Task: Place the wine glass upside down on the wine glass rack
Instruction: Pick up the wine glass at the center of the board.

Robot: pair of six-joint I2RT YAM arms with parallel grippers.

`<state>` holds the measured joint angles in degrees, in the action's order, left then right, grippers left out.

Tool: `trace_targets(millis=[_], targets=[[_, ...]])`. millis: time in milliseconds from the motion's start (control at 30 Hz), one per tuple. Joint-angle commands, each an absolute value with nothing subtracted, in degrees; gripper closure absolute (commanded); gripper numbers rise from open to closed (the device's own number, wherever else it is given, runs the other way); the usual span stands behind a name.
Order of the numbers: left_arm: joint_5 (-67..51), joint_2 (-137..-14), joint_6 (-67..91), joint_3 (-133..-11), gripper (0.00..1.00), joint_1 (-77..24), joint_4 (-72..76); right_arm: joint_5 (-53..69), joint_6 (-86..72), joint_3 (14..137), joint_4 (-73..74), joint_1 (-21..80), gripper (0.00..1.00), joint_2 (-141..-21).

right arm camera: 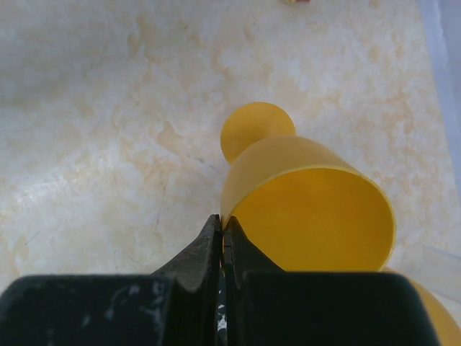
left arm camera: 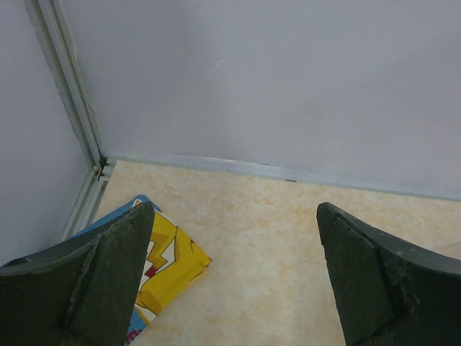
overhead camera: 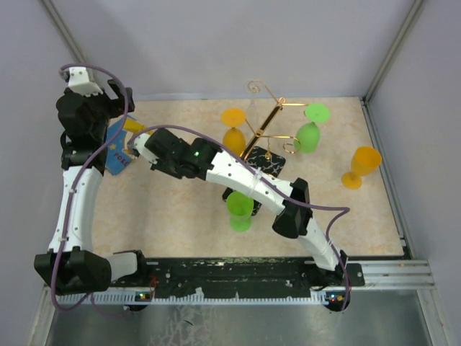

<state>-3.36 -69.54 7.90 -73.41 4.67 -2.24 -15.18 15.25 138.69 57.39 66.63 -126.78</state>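
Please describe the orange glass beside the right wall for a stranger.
From the gold rack in the middle, look toward the right wall. The orange glass sits alone on the table; the other orange one hangs on the rack.

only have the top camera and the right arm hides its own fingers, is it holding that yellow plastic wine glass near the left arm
Observer: yes, the right wrist view shows the right gripper shut on the cup wall of the yellow plastic wine glass, right at the rim
Operator: is the glass upright
Observer: no, it's tipped on its side, mouth facing the wrist camera, round foot pointing away
Operator: left gripper doing anything
Observer: no, the left gripper is wide open with nothing between its fingers
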Motion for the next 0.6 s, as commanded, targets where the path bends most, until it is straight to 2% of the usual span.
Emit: trace_targets(millis=[0, 267, 400, 567], targets=[[3.4, -66.3, 8.1, -72.9, 0.0, 5.2, 1.9, -17.4, 19.1, 138.7, 48.3, 66.4, 1.0, -121.5], [14.0, -60.3, 4.8, -67.3, 0.0, 5.1, 9.1, -25.7, 19.1, 135.5, 37.0, 62.7, 1.0, -117.6], [13.4, -60.7, 5.4, -67.3, 0.0, 5.1, 8.4, -27.3, 16.7, 133.1, 29.2, 58.6, 1.0, -114.5], [8.8, -62.7, 12.4, -69.1, 0.0, 5.2, 5.7, -29.5, 20.7, 123.5, 15.5, 55.0, 1.0, -108.3]])
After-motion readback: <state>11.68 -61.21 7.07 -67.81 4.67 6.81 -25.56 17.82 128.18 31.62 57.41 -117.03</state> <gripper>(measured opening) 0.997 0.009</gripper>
